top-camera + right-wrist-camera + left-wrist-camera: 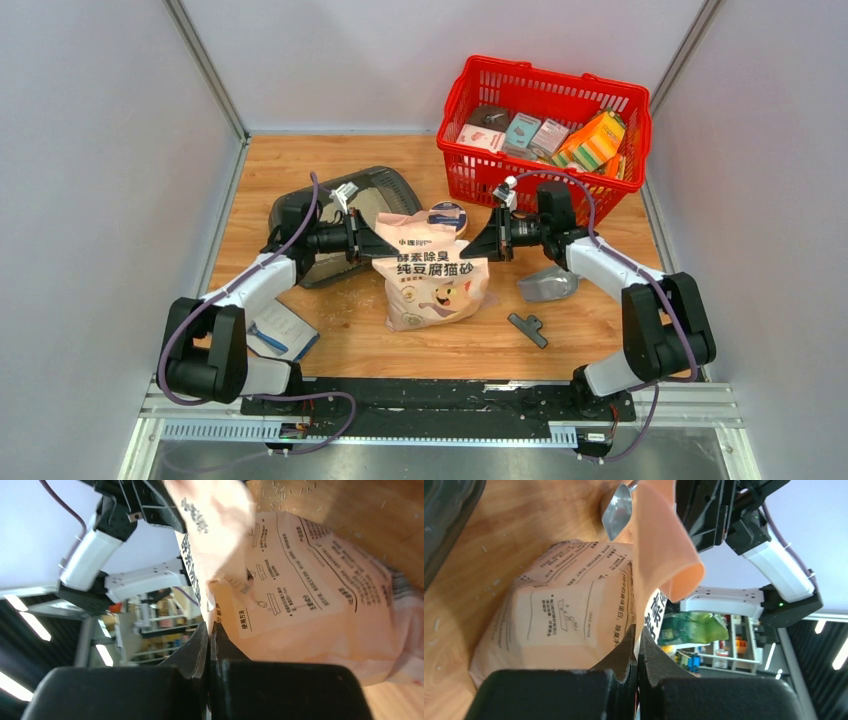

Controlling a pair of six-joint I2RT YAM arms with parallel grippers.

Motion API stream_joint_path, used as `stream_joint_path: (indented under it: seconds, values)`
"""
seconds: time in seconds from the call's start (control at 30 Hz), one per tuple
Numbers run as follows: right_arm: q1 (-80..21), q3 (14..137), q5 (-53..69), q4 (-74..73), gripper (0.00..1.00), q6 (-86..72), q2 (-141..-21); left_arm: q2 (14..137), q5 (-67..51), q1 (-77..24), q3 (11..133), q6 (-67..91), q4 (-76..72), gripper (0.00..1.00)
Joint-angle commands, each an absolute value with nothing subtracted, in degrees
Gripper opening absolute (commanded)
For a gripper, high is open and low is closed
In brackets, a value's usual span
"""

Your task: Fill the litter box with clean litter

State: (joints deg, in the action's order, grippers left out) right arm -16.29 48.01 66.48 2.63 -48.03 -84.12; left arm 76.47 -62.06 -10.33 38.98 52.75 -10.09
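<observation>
Wooden worktop (pixel 590 335), walled on three sides. At back right, a red basket (pixel 480 175) packed with boxes. At back left, the litter box (pixel 390 190), dark grey, partly hidden behind the left arm, pale fill showing in the part on view.

Centre stage, the printed beige-pink bag (pixel 435 285), standing on the wood between the two arms, near the litter box but not over it. Clean litter presumably inside, out of sight, bar a few loose grains (pixel 295 486) on the wood beside it.

On the bag's floppy top edge, left fingers (pixel 624 665) pressed together, pinching the film; right fingers (pixel 197 652) likewise clamped on the opposite side of the top. Right of the bag, a silver scoop (pixel 548 285) lying flat, and nearer the front a small dark clip (pixel 527 329).

Likely trouble from here:
- Thin pinches on soft film slipping once the full weight hangs from them, dropping the bag.
- One side raised faster than the other, tipping the mouth and spilling onto the wood short of the litter box.
- A swing toward the litter box catching its raised rim or the left arm itself.
</observation>
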Motion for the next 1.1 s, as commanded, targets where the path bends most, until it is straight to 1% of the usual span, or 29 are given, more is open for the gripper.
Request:
stream_joint_path:
  seconds: [0.0, 0.03, 0.1, 0.2, 0.23, 0.3, 0.63, 0.77, 0.8, 0.83, 0.93, 1.07]
  values:
    - [-12.4, 49.4, 70.7, 4.5, 0.00, -66.1, -84.4, 76.2, -63.4, -8.4, 44.1, 56.7, 1.1, 0.00]
    - [-12.4, 50.3, 69.8, -2.4, 0.00, -65.7, -84.4, 76.5, -63.3, -8.3, 45.1, 56.2, 5.1, 0.00]
    - [-12.8, 51.5, 67.9, -4.1, 0.00, -66.6, -83.9, 76.6, -63.8, -8.4, 45.5, 56.5, 8.4, 0.00]
    - [-13.7, 53.7, 66.0, -10.4, 0.00, -68.0, -84.0, 76.7, -63.2, -8.9, 46.7, 54.8, 15.8, 0.00]
    - [-14.1, 54.1, 65.1, -13.2, 0.00, -68.5, -84.0, 76.8, -63.4, -9.2, 46.8, 55.3, 16.1, 0.00]
    - [-15.3, 54.8, 63.9, -15.4, 0.00, -68.4, -83.8, 77.3, -61.8, -10.5, 48.0, 53.4, 20.6, 0.00]
    - [-15.7, 52.4, 64.3, -19.2, 0.00, -70.3, -84.8, 80.3, -60.3, -11.1, 49.4, 56.1, 25.2, 0.00]
    - [-15.7, 53.1, 66.4, -14.7, 0.00, -73.1, -85.8, 79.9, -59.5, -10.9, 48.8, 55.9, 25.0, 0.00]
    - [-15.6, 52.8, 68.3, -12.1, 0.00, -75.2, -85.9, 79.8, -60.1, -10.7, 48.6, 56.1, 23.7, 0.00]
    - [-15.6, 52.3, 69.2, -4.9, 0.00, -76.6, -86.0, 79.9, -60.6, -10.5, 48.7, 56.1, 22.3, 0.00]
    - [-15.6, 50.0, 71.8, 5.1, 0.00, -79.4, -85.5, 80.9, -61.7, -10.4, 49.7, 56.6, 20.0, 0.00]
    - [-15.5, 46.6, 73.5, 11.7, 0.00, -81.1, -84.5, 83.2, -62.1, -10.4, 50.7, 60.3, 19.5, 0.00]
